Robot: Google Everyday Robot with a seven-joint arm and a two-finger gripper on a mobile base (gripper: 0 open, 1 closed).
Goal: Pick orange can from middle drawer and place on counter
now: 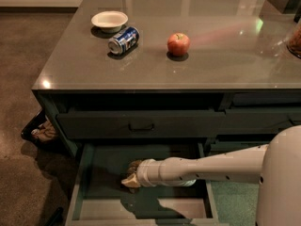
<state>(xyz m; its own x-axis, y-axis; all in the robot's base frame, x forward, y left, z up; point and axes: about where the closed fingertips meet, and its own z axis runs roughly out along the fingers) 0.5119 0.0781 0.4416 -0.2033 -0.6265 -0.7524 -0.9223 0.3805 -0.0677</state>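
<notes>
**Hand in middle drawer, at the can**

Hand (130,179): reaches low into the open middle drawer (101,197), tip touching the orange can (135,165), probably to grasp it. Whether it has hold cannot be told.

Tabletop (225,65): destination. Carries blue-and-white can (123,39), apple (178,44) and bowl (109,20).

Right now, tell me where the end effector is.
In the camera view, the end effector is down inside the open middle drawer, near the middle of its floor, below the counter's front edge.
</notes>
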